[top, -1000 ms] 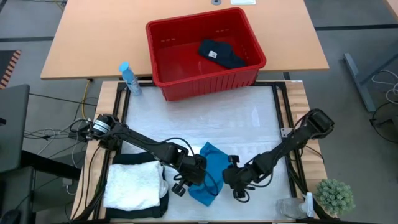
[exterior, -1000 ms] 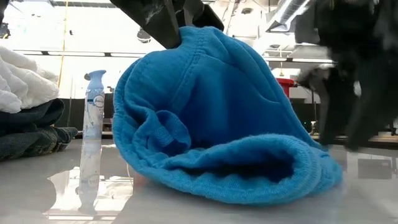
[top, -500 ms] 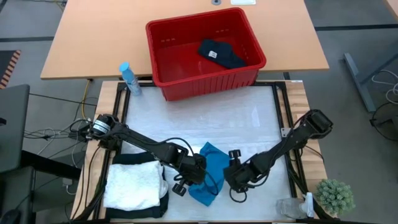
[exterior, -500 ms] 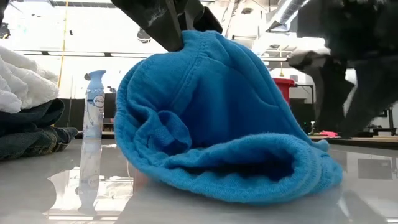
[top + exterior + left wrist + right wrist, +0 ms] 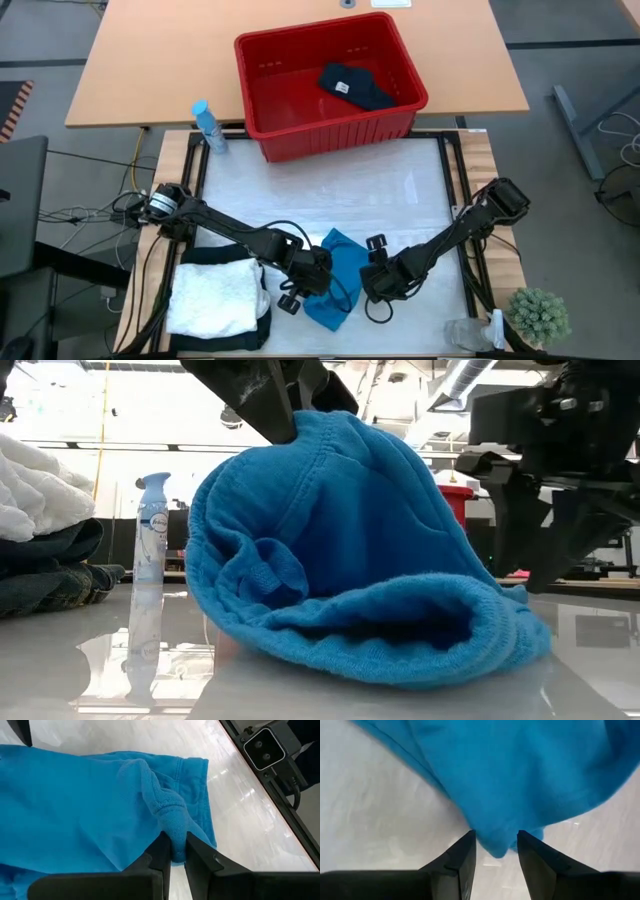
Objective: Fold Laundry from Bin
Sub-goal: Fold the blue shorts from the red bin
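Left gripper [image 5: 172,851] is clamped on the blue garment [image 5: 335,270] near-centre; right gripper [image 5: 495,851] has jaws apart around its edge. I see white and dark pieces stacked near-left [image 5: 215,295]. One dark item [image 5: 355,85] left in the bin [image 5: 330,130].

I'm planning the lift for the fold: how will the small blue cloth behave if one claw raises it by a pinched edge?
Probably floppy: the blue cloth already drapes and bunches below the left claw, which is pinching a fold of it. Likely light, since that one small pinch holds up a tent of it. Its lower edge rests on the table and would likely drag.
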You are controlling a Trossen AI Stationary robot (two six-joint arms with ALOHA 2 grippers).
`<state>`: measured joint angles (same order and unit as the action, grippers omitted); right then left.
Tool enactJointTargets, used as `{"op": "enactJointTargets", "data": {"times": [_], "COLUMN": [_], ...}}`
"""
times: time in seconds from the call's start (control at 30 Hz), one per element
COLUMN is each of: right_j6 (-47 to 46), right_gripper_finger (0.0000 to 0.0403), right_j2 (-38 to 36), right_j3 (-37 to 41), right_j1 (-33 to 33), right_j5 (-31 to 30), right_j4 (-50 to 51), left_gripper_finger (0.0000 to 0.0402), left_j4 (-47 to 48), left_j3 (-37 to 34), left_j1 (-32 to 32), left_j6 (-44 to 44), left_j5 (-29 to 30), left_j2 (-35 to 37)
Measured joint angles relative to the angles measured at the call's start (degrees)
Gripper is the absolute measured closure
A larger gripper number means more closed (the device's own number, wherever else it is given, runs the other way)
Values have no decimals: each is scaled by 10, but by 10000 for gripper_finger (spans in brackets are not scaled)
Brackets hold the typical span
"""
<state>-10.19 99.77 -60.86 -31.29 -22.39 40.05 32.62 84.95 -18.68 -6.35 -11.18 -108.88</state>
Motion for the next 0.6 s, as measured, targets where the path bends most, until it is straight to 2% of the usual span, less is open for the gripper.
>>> {"op": "enactJointTargets", "data": {"times": [0.47,0.6], "right_j6": [15,-2], "right_gripper_finger": [242,279], "right_j2": [29,34], "right_j3": [2,-1], "right_j1": [2,2], "right_j5": [11,13], "right_j4": [-13,6], "left_gripper_finger": [370,370], "left_j4": [5,16], "left_j3": [0,0], "left_j1": [0,0], "left_j6": [-1,1], "left_j5": [5,10], "left_j2": [0,0]}}
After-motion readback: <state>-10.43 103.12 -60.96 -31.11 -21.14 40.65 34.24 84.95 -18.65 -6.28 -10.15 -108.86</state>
